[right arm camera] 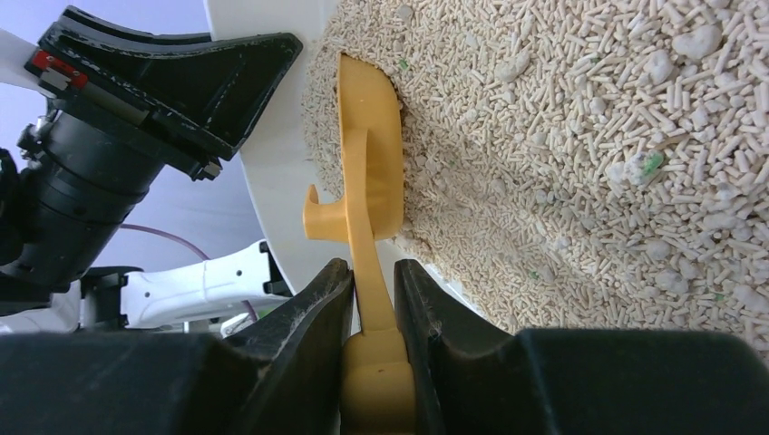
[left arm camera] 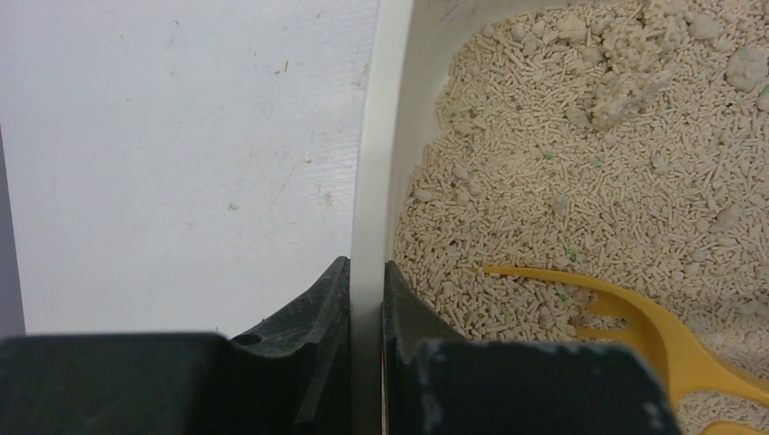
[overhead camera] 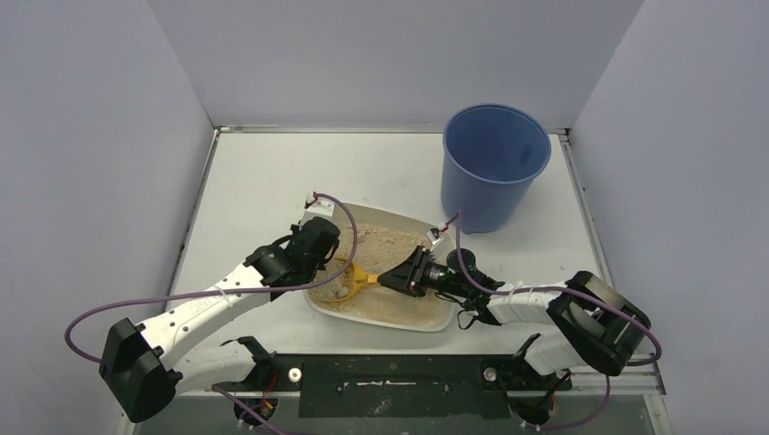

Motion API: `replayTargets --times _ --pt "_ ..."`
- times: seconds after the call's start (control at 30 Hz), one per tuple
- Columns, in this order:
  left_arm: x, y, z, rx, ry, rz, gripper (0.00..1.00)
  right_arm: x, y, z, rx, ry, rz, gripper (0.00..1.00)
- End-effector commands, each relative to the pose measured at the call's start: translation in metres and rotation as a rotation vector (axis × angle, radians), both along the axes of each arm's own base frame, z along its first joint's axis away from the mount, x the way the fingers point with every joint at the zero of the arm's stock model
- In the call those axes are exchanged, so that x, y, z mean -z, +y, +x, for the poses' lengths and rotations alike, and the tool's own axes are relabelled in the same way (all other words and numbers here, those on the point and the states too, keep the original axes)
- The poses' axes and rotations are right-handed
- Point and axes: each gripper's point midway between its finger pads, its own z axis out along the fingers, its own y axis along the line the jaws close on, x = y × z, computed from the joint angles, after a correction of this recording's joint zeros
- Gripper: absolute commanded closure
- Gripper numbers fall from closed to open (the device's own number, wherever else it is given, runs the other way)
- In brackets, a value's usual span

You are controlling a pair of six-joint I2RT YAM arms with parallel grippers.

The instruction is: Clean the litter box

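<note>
- Position: litter box (overhead camera: 426, 326) lies near-centre on table (overhead camera: 263, 172), between the 2 arms, with blue bucket (overhead camera: 494, 168) just beyond its far right corner.
- Hold 1: left gripper (left arm camera: 365, 272) pinched narrow on the box's left wall, likely bracing it against the scoop's push.
- Hold 2: right gripper (right arm camera: 372, 276) clamped on orange scoop (right arm camera: 367, 127) by its handle, head dug into the litter.
- Wrist views show both grips close up. Only the top view shows the bucket.

Counter (overhead camera: 263, 181): white, flat, with pale panels at left, back and right. The left wrist view shows faint scuffs and specks on its surface. Litter box (overhead camera: 390, 322) sits on it toward the near edge, about mid-width, askew to the counter's sides. Blue bucket (overhead camera: 490, 195) stands upright at back right, just beside the box's far corner; contact between them cannot be told.
</note>
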Motion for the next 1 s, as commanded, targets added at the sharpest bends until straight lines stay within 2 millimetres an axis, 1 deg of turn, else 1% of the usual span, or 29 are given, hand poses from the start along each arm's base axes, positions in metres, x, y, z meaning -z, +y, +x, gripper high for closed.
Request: replayTargets --times 0.0,0.13,0.27,0.43,0.5,0.73,0.97 --pt "-0.038 -0.042 0.009 0.057 -0.117 -0.197 1.0 -0.01 0.0 0.011 0.091 -0.031 0.09 1.0" --pt "-0.029 -0.024 0.012 -0.006 -0.115 -0.131 1.0 -0.021 -0.007 0.004 0.079 -0.036 0.191 1.0" --pt "-0.021 -0.015 0.017 -0.039 -0.095 -0.131 1.0 -0.032 -0.014 -0.005 0.063 -0.041 0.286 1.0" --pt "-0.013 -0.005 0.021 -0.067 -0.076 -0.149 1.0 -0.038 -0.019 -0.014 0.041 -0.019 0.369 1.0" --pt "-0.01 -0.002 0.022 -0.077 -0.072 -0.146 1.0 -0.038 -0.022 -0.017 0.041 -0.01 0.383 1.0" --pt "0.005 0.005 0.022 -0.103 -0.043 -0.128 1.0 -0.041 -0.035 -0.021 0.055 -0.001 0.42 1.0" --pt "0.013 0.003 0.021 -0.096 -0.025 -0.121 1.0 -0.046 -0.053 -0.016 0.09 -0.013 0.427 1.0"
